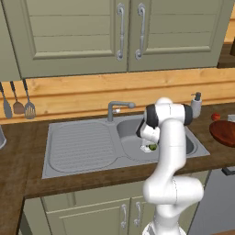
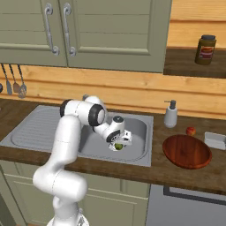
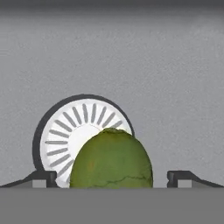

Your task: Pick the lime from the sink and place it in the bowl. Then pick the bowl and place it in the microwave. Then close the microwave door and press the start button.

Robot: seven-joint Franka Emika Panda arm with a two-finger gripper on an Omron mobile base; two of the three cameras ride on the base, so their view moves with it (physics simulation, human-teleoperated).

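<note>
The green lime (image 3: 111,159) lies on the floor of the sink (image 1: 92,158) beside the round white drain (image 3: 65,138). My gripper (image 3: 111,178) is down in the basin, open, with one dark fingertip (image 3: 41,177) on each side of the lime and a gap between each tip and the fruit. From the base cameras the lime (image 1: 152,147) (image 2: 118,146) peeks out just under the hand. The reddish-brown bowl (image 2: 187,151) (image 1: 225,133) rests on the wooden counter to the right of the sink. The microwave and its door are out of view.
A grey tap (image 1: 117,109) rises behind the basin, and a soap dispenser (image 2: 171,114) stands at the sink's right rear. A small red fruit (image 2: 190,131) sits behind the bowl. Utensils (image 1: 18,103) hang on the left wall, a jar (image 2: 205,49) on the upper shelf.
</note>
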